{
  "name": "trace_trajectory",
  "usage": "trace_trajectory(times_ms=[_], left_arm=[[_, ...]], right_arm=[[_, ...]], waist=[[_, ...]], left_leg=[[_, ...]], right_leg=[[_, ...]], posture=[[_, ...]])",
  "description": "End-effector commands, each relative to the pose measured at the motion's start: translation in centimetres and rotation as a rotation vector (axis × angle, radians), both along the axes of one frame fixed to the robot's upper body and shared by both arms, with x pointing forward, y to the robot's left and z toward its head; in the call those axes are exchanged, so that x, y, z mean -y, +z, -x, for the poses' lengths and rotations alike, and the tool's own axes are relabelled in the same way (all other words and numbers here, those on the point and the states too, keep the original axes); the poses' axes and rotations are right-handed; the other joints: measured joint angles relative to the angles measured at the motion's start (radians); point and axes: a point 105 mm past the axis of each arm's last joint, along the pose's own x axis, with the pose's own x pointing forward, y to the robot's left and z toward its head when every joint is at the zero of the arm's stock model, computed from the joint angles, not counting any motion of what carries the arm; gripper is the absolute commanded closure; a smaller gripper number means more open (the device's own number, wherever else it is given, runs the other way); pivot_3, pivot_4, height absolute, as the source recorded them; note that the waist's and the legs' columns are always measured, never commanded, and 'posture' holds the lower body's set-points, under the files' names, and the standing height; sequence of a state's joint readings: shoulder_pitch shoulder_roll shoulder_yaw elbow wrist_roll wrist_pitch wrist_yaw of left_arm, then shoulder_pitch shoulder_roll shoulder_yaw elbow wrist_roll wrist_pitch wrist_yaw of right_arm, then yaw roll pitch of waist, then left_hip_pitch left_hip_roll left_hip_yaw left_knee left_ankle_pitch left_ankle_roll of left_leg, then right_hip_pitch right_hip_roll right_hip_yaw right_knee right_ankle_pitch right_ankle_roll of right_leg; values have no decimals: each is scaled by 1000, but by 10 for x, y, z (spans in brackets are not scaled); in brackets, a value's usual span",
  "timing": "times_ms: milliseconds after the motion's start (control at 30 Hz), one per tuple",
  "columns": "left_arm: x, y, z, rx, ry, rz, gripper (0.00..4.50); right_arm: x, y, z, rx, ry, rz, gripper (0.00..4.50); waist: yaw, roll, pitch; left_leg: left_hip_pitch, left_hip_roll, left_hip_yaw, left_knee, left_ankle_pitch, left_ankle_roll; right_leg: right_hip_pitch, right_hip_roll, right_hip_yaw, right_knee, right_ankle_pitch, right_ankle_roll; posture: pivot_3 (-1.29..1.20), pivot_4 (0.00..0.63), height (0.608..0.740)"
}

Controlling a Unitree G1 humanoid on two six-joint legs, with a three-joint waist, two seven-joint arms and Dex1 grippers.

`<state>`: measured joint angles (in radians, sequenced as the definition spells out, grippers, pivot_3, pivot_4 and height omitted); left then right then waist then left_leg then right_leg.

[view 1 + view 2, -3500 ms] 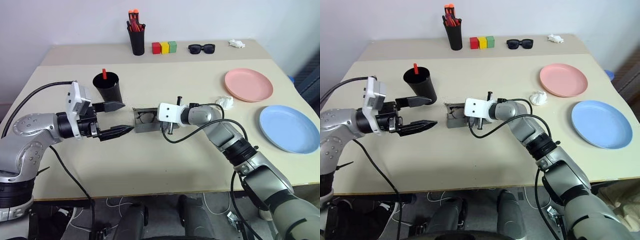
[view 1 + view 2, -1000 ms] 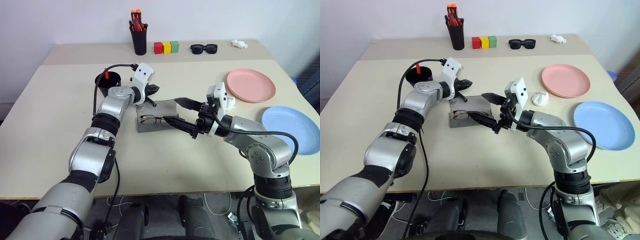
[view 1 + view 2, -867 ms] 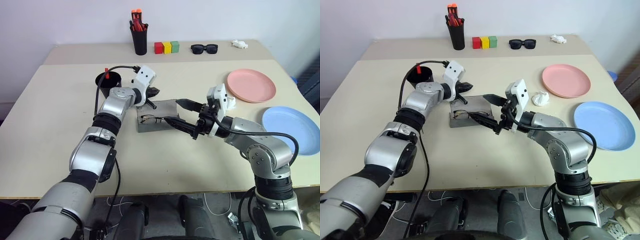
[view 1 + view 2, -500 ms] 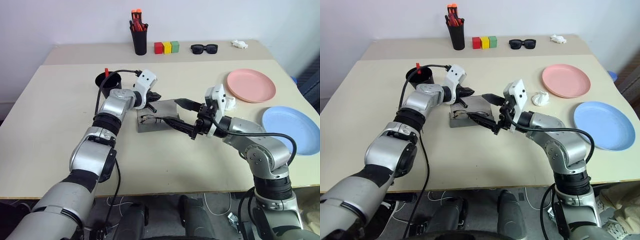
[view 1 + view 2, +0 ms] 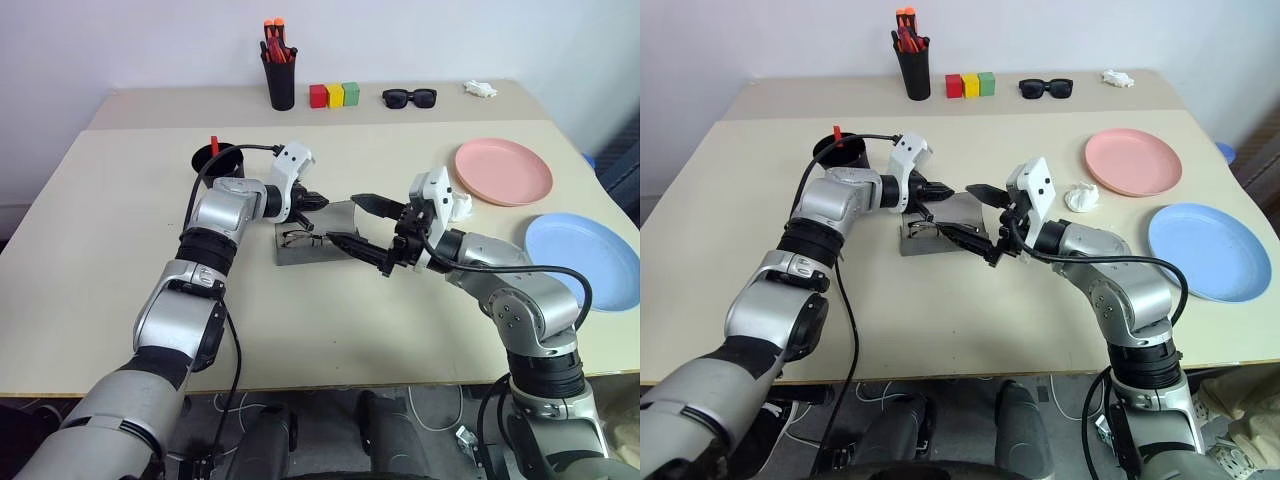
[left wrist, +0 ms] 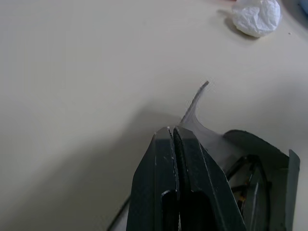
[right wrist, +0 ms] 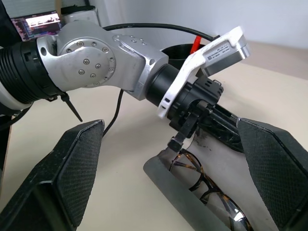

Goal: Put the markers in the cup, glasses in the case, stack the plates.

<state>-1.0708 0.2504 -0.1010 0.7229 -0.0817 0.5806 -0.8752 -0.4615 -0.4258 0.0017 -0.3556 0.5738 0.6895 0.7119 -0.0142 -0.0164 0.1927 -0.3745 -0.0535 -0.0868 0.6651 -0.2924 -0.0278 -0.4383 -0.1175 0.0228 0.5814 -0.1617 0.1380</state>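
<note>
1. Case lies open at mid-counter, glasses inside it.
2. Left gripper has its fingers pressed together, tips over the far edge of the case.
3. Right gripper has its fingers spread wide, just beside the case's right end, holding nothing.
4. Cup behind the left arm, red marker standing in it.
5. Pink plate and blue plate lie apart at the right, unstacked.

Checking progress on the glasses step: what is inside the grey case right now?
The glasses lie inside the open case, frame and lenses showing. The left claw and right claw cover part of the case, so the rest of its inside is hidden.
</note>
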Motion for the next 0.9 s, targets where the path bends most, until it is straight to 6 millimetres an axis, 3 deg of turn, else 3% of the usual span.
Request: trace_trajectory(times_ms=[33, 133, 267, 467, 700, 800, 900], left_arm=[[3, 1, 5, 6, -12, 11, 4470], [6, 1, 11, -10, -19, 33, 4470], [2, 11, 5, 33, 38, 59, 4470], [11, 6, 24, -22, -67, 37, 4470], [8, 12, 25, 6, -62, 28, 4470], [5, 40, 3, 144, 57, 101, 4470], [1, 49, -9, 201, 130, 106, 4470]], right_arm=[[1, 12, -1, 58, -3, 4, 0], [2, 11, -2, 61, -12, 11, 0], [3, 10, -2, 59, -18, 13, 0], [4, 11, -3, 64, -25, 20, 0], [4, 10, -4, 62, -34, 23, 0], [4, 8, -4, 63, -32, 32, 0], [4, 8, -4, 65, -33, 32, 0]], waist=[[0, 0, 0], [0, 0, 0], [2, 0, 0], [-2, 0, 0], [-1, 0, 0], [3, 0, 0], [3, 0, 0]], left_leg=[[0, 0, 0, 0, 0, 0], [0, 0, 0, 0, 0, 0], [0, 0, 0, 0, 0, 0], [0, 0, 0, 0, 0, 0], [0, 0, 0, 0, 0, 0], [0, 0, 0, 0, 0, 0], [0, 0, 0, 1, 0, 0]], right_leg=[[0, 0, 0, 0, 0, 0], [0, 0, 0, 0, 0, 0], [0, 0, 0, 0, 0, 0], [0, 0, 0, 0, 0, 0], [0, 0, 0, 0, 0, 0], [0, 0, 0, 0, 0, 0], [0, 0, 0, 0, 0, 0]], posture=[[0, 150, 740], [0, 150, 740], [0, 150, 740], [0, 150, 740], [0, 150, 740], [0, 150, 740], [0, 150, 740]])
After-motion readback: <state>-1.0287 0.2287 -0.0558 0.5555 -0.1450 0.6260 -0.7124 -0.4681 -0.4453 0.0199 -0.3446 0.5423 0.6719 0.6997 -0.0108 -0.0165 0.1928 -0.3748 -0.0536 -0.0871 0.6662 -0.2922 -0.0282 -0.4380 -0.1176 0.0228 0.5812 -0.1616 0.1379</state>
